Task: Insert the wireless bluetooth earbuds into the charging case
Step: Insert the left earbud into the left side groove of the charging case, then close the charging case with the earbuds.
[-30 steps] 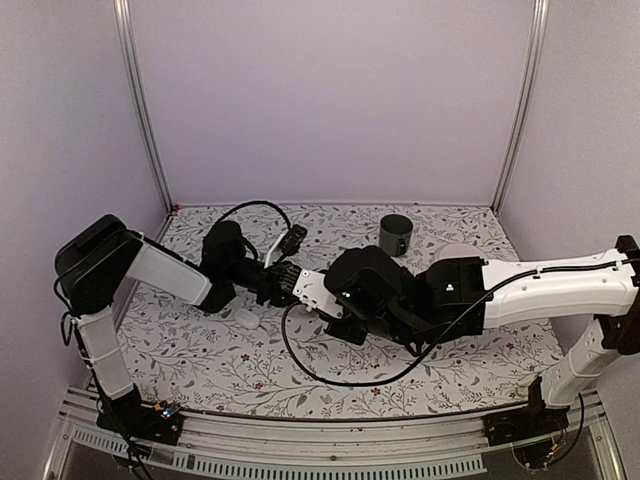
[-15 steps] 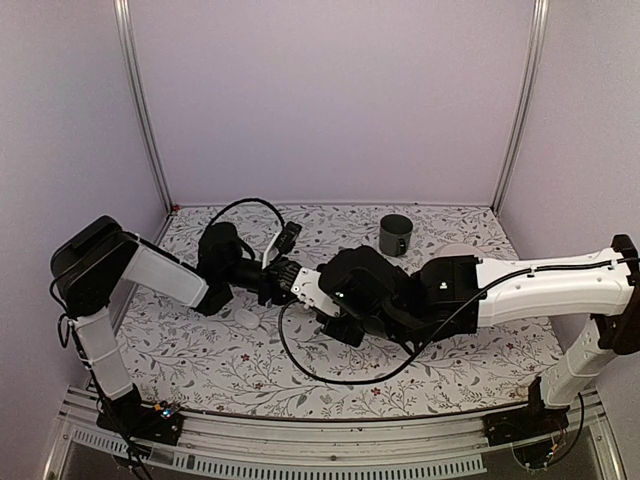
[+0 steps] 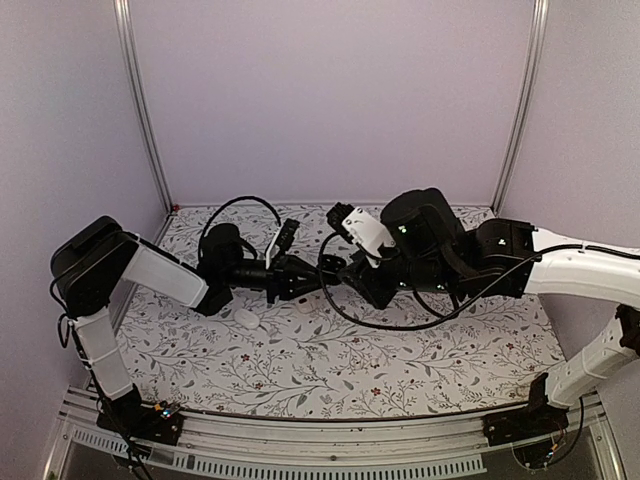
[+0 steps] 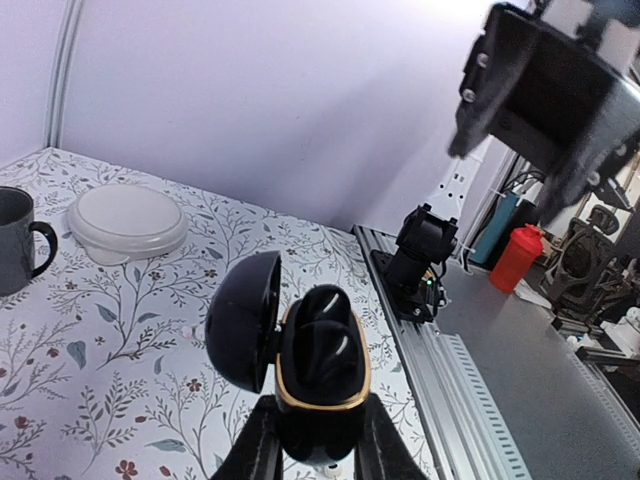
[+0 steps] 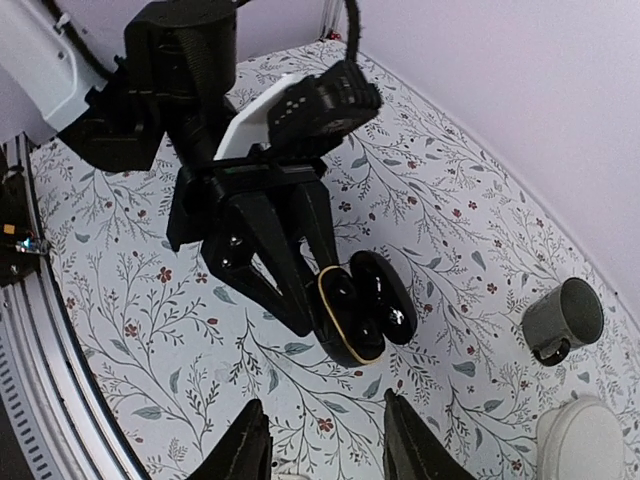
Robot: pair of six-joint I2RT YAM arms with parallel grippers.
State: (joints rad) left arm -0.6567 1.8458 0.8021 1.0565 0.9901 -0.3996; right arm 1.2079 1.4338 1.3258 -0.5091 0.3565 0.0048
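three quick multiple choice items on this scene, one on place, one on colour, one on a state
1. Where is the charging case? A in the mug B in the left gripper C flat on the table
2. What colour is its rim? A gold B red C silver
3. How is its lid? A shut B taken off C open
1 B, the left gripper clamps its base. 2 A, a gold band rings the opening. 3 C, the lid stands swung aside.
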